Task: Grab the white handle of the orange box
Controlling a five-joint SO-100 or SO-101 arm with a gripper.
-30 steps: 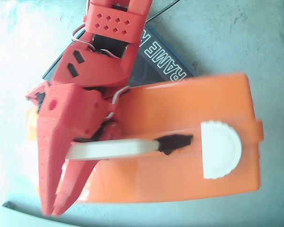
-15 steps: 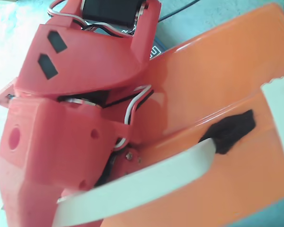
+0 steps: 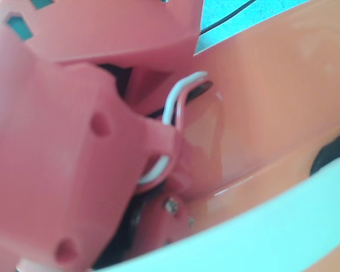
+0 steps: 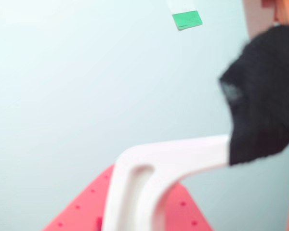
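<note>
In the overhead view my red gripper (image 3: 171,148) fills the left half, seen from very close. A thin white handle (image 3: 171,99) arches out of the orange box (image 3: 272,90) and passes between the jaws, which look closed around it. Its lower end shows again below the fingertip. In the wrist view a thick, blurred white curved piece (image 4: 154,166) crosses the lower middle, above a red surface with small holes (image 4: 82,209). I cannot tell whether that piece is the same handle.
A pale mint band (image 3: 283,226) crosses the bottom right of the overhead view. Teal tabletop with a black cable (image 3: 232,14) shows at the top. In the wrist view a blurred black mass (image 4: 265,96) sits at the right, and a green label (image 4: 187,19) at the top.
</note>
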